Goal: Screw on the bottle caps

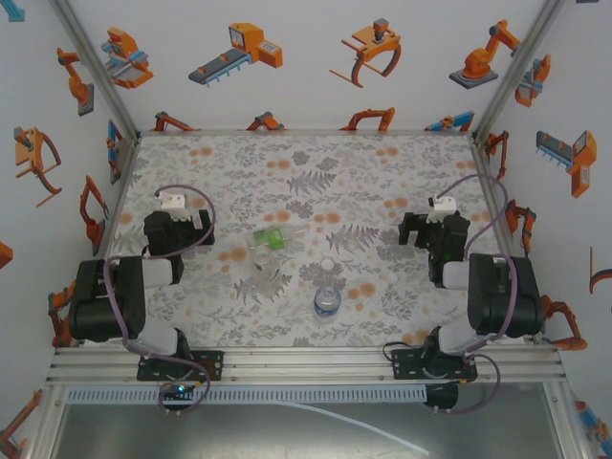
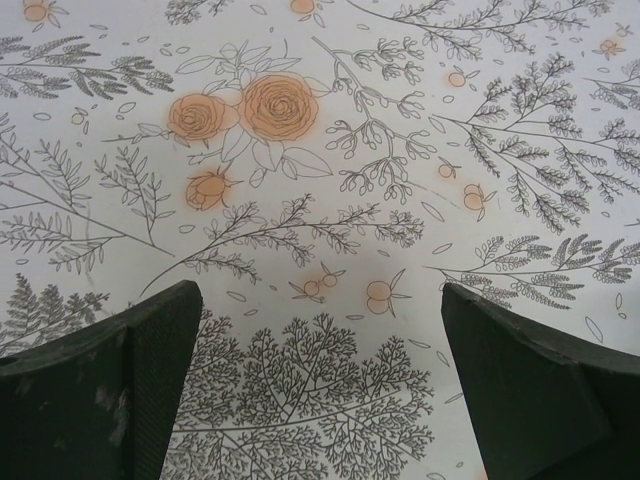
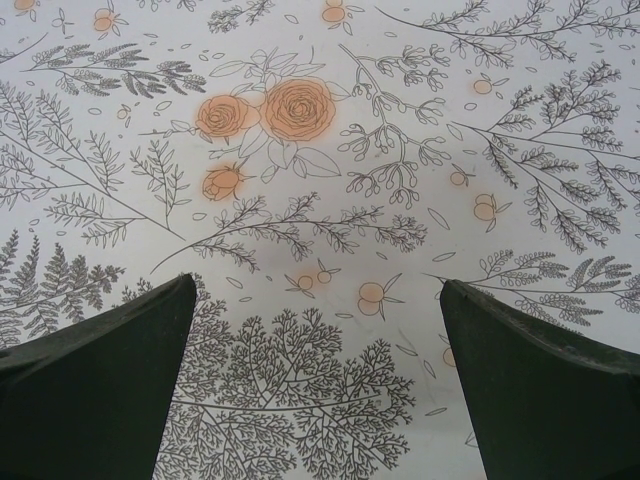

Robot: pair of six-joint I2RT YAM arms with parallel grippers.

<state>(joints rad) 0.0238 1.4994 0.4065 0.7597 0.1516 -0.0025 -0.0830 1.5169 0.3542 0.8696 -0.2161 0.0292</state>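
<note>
Bottles (image 1: 327,301) and caps (image 1: 237,254), clustered mid-bench (image 1: 382,172): probably light, thin, slippery, crushable plastic, best held at bottle body and cap rim; left gripper (image 2: 320,290) and right gripper (image 3: 318,282) both spread, empty.

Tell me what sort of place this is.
Likely a robot test booth in a lab: a table with a floral cover, closed in by white walls printed with robot pictures, on metal frame posts, with a left arm and a right arm bolted to a rail.
</note>
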